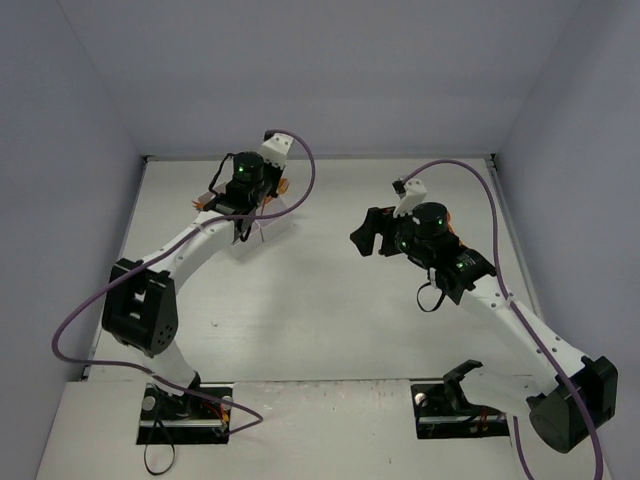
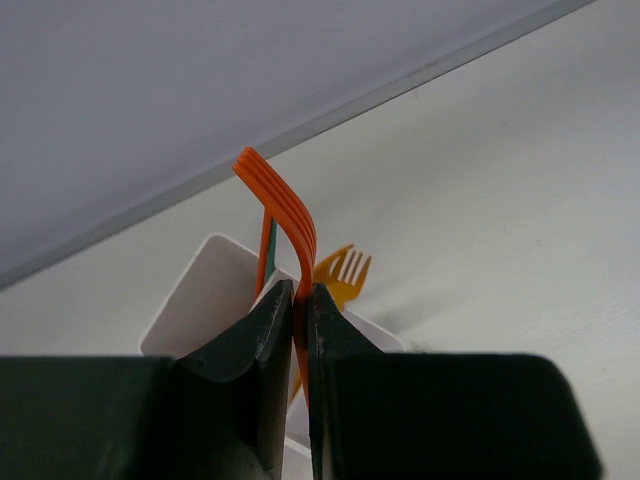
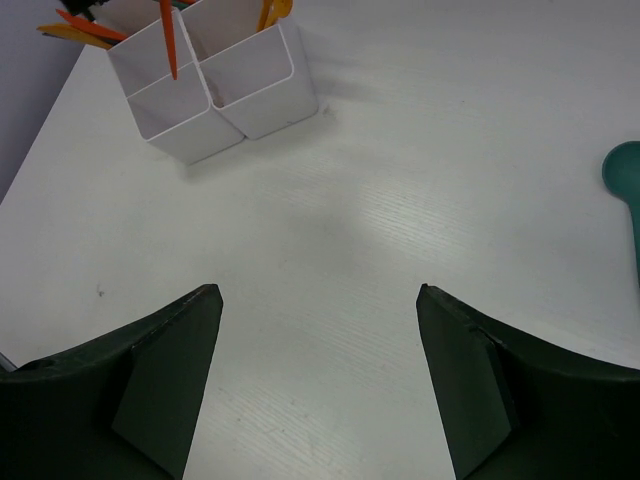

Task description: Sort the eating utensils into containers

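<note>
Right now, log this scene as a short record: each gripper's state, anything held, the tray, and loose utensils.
left gripper: shut on orange fork, tines up, over the tray
right gripper: open, empty, above bare table
tray: white, square open-topped compartments
yellow-orange fork: tines up, at the tray just behind the held fork
teal spoon: on the table, apart from the tray, partly cut off by the picture edge
orange utensils: in the tray, ends sticking out over its rim

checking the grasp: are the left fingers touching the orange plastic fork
Touching. Left wrist view: the left fingers clamp the thin orange plastic fork between them, no gap.
</note>
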Robot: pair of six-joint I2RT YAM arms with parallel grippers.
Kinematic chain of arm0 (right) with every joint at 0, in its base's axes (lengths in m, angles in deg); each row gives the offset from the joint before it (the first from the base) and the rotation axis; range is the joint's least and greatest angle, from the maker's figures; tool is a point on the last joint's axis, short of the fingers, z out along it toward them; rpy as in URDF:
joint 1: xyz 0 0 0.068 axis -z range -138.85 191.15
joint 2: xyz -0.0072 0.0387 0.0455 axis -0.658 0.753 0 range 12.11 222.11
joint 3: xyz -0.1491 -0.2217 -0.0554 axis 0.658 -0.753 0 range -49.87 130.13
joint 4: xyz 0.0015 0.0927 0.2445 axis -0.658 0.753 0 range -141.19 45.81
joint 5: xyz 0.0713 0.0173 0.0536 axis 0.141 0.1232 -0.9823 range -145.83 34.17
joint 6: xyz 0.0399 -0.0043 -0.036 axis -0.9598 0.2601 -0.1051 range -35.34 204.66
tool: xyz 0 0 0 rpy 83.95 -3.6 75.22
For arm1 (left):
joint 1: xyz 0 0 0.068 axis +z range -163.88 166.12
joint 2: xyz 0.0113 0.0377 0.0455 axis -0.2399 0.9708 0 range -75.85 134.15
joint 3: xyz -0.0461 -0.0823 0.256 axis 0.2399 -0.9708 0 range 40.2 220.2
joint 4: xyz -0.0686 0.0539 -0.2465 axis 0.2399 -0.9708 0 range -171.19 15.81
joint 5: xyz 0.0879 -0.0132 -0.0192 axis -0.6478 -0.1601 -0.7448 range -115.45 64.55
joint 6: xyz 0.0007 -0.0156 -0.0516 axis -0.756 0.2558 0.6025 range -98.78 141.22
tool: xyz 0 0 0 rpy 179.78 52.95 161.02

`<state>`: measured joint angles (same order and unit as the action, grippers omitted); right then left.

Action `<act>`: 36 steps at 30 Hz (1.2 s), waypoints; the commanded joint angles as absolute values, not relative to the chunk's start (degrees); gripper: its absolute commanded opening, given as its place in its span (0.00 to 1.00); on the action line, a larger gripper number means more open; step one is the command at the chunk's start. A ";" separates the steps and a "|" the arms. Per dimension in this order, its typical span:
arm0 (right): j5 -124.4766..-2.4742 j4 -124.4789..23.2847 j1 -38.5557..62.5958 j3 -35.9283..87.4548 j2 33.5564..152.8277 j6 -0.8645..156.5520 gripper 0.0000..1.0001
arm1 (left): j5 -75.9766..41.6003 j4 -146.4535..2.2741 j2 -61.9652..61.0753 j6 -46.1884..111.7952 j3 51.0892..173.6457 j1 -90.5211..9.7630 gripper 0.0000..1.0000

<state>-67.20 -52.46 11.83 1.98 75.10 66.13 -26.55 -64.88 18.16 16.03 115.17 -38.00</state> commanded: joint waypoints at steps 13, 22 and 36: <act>-63.29 -51.36 13.64 2.67 72.72 69.17 0.77 | -20.40 -48.95 28.89 -2.73 122.21 -34.25 0.00; -64.10 -51.37 13.81 2.92 74.16 69.28 0.77 | -20.50 -43.93 30.18 -1.58 116.50 -33.92 0.02; -60.20 -49.40 14.41 1.26 74.07 70.54 0.77 | -21.39 -43.26 26.91 3.13 111.27 -33.92 0.23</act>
<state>-63.56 -47.82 13.81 1.69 73.96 69.04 -21.31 -48.29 31.62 0.89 111.66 -34.01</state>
